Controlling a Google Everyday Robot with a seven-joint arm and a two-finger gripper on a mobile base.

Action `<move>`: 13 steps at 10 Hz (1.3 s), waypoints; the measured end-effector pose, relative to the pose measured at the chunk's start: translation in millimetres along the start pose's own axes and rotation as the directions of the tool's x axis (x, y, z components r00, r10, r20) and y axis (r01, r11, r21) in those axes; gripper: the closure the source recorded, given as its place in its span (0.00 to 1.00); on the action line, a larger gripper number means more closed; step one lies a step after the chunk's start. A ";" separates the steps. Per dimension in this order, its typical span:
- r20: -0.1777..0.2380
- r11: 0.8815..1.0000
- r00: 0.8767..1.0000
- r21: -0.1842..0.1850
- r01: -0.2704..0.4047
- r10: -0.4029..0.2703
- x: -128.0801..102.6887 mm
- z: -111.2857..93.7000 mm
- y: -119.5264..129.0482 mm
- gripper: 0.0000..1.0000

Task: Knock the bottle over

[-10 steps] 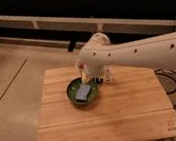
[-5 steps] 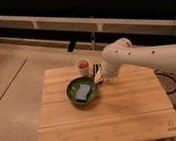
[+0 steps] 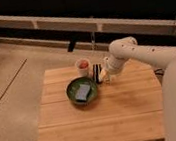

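Change: arm has swung right, uncovering the cup (image 3: 83, 65).
End effector (image 3: 106, 70): low over the worktop (image 3: 99, 118); grip state I cannot tell.
Bottle (image 3: 105, 78): just beside it, seemingly upright.
Finding: no knock so far, I judge.

On the wooden table (image 3: 119, 115) stand one green bowl (image 3: 70, 91), one white cup (image 3: 83, 65) and one black striped object (image 3: 98, 73); one gripper (image 3: 105, 77) is over the table's far side.
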 end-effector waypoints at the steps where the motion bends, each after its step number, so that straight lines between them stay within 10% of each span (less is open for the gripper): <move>1: -0.019 1.000 1.000 0.008 0.024 -0.024 -4.5 1.7 -5.1 0.35; 6: -0.065 0.987 0.993 0.124 0.101 -0.094 -30.8 -28.1 -59.6 0.35; 13: -0.008 0.966 0.994 0.235 0.112 -0.113 -53.8 -64.2 -94.0 0.35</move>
